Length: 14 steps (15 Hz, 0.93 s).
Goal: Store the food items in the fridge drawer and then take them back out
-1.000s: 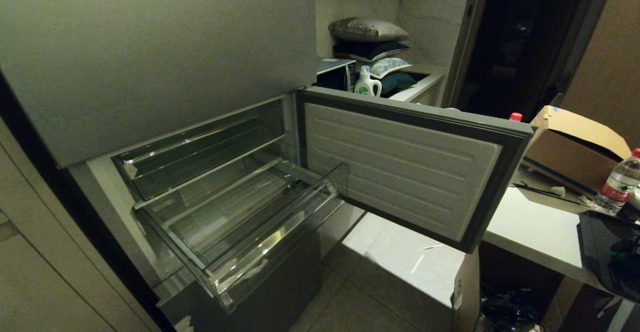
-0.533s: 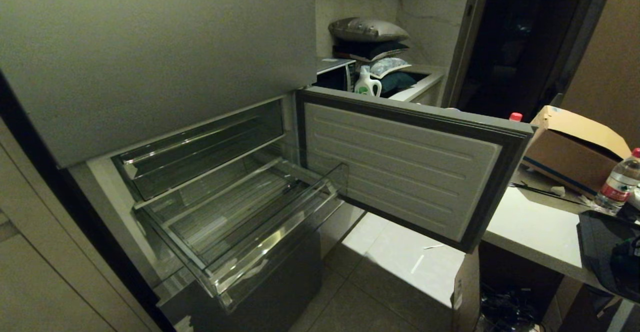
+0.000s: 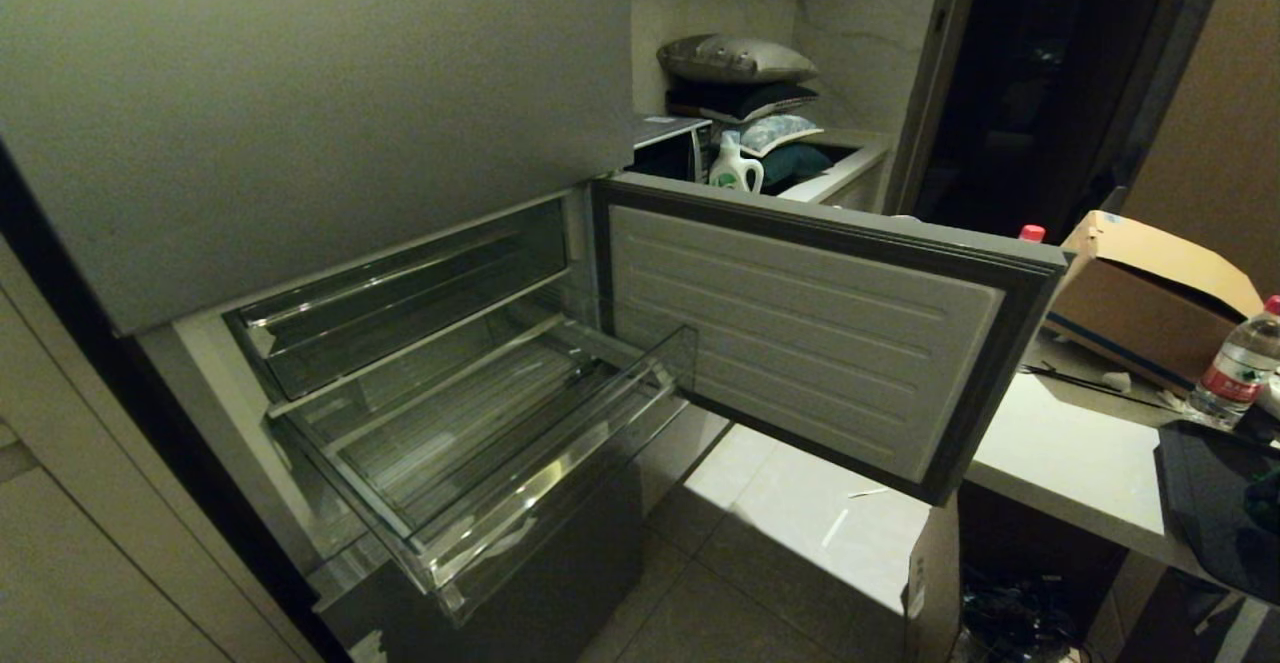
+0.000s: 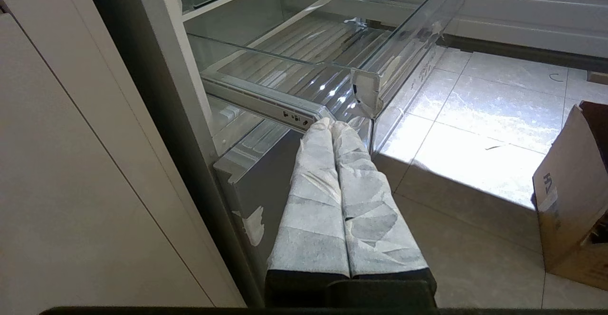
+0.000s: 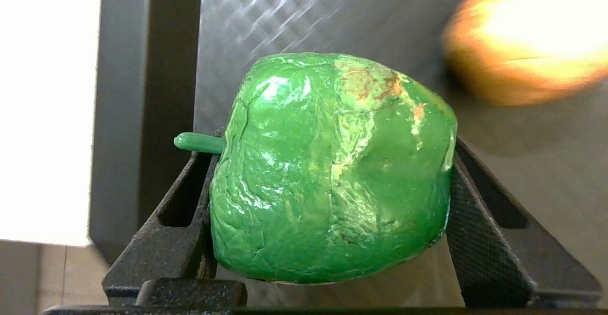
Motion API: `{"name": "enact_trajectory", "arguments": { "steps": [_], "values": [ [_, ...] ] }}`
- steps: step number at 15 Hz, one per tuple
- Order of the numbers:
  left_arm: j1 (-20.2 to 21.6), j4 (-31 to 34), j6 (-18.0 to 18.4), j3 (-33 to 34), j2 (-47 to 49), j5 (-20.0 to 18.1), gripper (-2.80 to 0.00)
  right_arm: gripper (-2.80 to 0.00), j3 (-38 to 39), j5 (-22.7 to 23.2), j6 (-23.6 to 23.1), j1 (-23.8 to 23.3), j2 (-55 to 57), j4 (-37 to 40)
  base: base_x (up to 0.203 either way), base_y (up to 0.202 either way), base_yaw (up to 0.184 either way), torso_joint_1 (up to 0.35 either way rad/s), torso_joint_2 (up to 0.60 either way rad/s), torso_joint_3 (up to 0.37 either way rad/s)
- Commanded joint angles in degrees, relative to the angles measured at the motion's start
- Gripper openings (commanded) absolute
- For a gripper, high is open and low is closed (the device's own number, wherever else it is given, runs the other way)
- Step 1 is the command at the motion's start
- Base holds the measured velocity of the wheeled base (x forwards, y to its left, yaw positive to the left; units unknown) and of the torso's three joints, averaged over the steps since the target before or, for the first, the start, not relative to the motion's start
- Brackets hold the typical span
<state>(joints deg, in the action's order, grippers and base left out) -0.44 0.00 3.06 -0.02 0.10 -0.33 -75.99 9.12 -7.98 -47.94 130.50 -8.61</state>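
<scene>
**Green pepper between right jaws; fridge drawer pulled out, nothing in it**

Kitchen floor of pale tiles, dim light. Head view: grey fridge [image 3: 300, 93] fills the upper left of the frame; its transparent ribbed plastic drawer [image 3: 480, 443] is extended at centre left, no food inside. Lower door panel with white ribbed liner [image 3: 800, 333] is swung open at centre. White counter [image 3: 1070, 463] at right carries a cardboard box [image 3: 1150, 293] and a clear water bottle [image 3: 1235, 368]. Neither arm visible.

Left wrist view: left gripper [image 4: 330, 124], white-wrapped fingers pressed together, tips just below the drawer's front corner.

Right wrist view: right gripper [image 5: 327, 172] with black jaws against both sides of a glossy green pepper-shaped piece [image 5: 332, 167], stem toward frame left. Blurred orange-tan lump [image 5: 527, 44] at upper right, on a dark textured mat [image 5: 285, 15].
</scene>
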Motion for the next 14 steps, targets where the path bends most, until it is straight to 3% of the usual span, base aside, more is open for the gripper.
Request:
{"name": "enact_trajectory", "arguments": {
  "steps": [1,6,8,11,14],
  "values": [
    [0.0,0.0,0.02,0.02,0.08,-0.02,-2.8,-2.8,0.64,-0.05,0.03,-0.93,-9.14,0.06,0.0,0.0,0.0,0.0,0.0,0.0],
    [0.0,0.0,0.02,0.02,0.08,-0.02,-2.8,-2.8,-2.84,0.08,0.37,0.41,-25.91,0.03,0.0,0.0,0.0,0.0,0.0,0.0],
    [0.0,0.0,0.02,0.02,0.08,-0.02,-2.8,-2.8,-6.95,0.29,1.03,5.61,-27.17,-1.32,0.0,0.0,0.0,0.0,0.0,0.0],
    [0.0,0.0,0.02,-0.03,0.08,-0.02,-2.8,-2.8,-9.62,1.09,1.16,14.52,-27.26,-9.3,0.0,0.0,0.0,0.0,0.0,0.0],
    [0.0,0.03,0.02,-0.06,0.08,-0.02,-2.8,-2.8,-9.51,1.65,1.16,27.43,-25.76,-18.4,0.0,0.0,0.0,0.0,0.0,0.0]
  ]
}}
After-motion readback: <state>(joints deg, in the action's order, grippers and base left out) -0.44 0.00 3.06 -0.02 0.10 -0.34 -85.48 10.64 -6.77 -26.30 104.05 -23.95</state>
